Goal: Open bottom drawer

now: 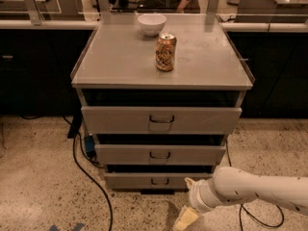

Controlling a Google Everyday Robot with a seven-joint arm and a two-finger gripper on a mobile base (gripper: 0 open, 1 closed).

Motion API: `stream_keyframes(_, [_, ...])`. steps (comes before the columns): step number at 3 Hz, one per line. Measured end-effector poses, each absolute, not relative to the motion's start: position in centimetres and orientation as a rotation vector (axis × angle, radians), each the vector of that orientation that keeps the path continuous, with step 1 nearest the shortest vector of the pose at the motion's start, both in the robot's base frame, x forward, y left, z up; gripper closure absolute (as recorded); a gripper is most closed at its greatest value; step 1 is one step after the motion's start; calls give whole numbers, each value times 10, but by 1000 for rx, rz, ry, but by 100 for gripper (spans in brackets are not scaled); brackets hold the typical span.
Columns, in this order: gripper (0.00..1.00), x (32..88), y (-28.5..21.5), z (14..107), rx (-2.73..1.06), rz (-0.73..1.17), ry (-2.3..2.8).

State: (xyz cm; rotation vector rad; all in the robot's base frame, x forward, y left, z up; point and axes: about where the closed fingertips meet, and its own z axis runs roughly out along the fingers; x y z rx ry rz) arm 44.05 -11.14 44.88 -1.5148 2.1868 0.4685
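The bottom drawer [144, 180] is the lowest, thinnest grey front of the cabinet, with a small dark wire handle [159, 181]. It sits closed, flush under the middle drawer [160, 154] and the top drawer [161, 120]. My gripper [186, 216] hangs low at the end of the white arm [255, 191], just right of and in front of the bottom drawer, near the floor. One pale finger [185, 219] points down and another shows near the drawer's right end. It touches nothing that I can see.
On the cabinet top [120, 57] stand a soda can [165, 51] and a white bowl [151, 24]. A black cable [84, 170] runs over the speckled floor at the left. Dark counters stand behind on both sides.
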Motion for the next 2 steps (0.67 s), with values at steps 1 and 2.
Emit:
stream_keyframes(1, [0,439,-107,442,-1515,499,2181])
stream_keyframes(2, [0,462,-105,417,-1466,511,2172])
